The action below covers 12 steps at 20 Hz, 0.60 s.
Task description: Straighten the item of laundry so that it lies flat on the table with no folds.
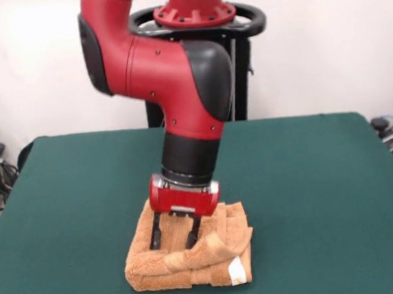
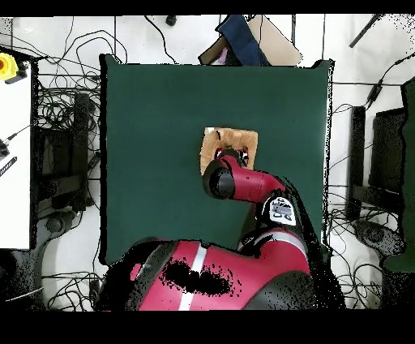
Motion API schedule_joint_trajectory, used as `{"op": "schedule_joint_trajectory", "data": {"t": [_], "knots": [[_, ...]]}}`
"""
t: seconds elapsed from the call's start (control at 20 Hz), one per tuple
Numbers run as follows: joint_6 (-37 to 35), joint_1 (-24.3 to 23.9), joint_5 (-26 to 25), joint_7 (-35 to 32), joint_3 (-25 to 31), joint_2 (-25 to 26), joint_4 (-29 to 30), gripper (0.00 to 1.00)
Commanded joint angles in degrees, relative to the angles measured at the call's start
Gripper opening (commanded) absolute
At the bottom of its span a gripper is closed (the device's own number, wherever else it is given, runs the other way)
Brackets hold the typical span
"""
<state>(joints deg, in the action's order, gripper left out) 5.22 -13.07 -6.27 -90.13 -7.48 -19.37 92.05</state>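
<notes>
The orange-tan towel (image 1: 204, 255) lies bunched and folded over itself in several layers on the green table (image 1: 309, 178), near its middle, a little left of centre. A white tag (image 1: 238, 271) shows at its front right corner. My gripper (image 1: 174, 238) points straight down over the towel's back left part. Its two black fingers (image 1: 156, 233) stand apart, with their tips on the cloth. In the overhead view the towel (image 2: 240, 136) shows partly, and the red arm (image 2: 243, 182) hides its near part and the gripper.
The robot's pedestal (image 1: 198, 12) stands behind the table's far edge. In the overhead view cables and dark equipment (image 2: 65, 154) lie on the floor around the table (image 2: 154, 122), a white desk (image 2: 14, 162) is at the left, and a cardboard box (image 2: 243, 40) is at the top.
</notes>
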Motion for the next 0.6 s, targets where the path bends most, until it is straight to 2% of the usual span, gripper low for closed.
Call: {"op": "schedule_joint_trajectory", "data": {"t": [0.05, 0.35, 0.4, 0.55, 0.6], "knots": [[0.4, -2.8, -3.2, -6.2, 9.4, 8.4, -3.4, 1.0], [-4.5, -5.0, -5.1, -4.5, 10.5, 7.1, -3.2, 1.0], [-5.5, -4.8, -5.2, -4.4, 10.3, 6.9, -3.3, 0.0], [-8.2, -3.7, -3.3, -5.4, 9.3, 6.2, -3.1, 0.0], [-10.5, -1.7, -1.8, -5.9, 7.2, 6.1, -3.8, 0.0]]}}
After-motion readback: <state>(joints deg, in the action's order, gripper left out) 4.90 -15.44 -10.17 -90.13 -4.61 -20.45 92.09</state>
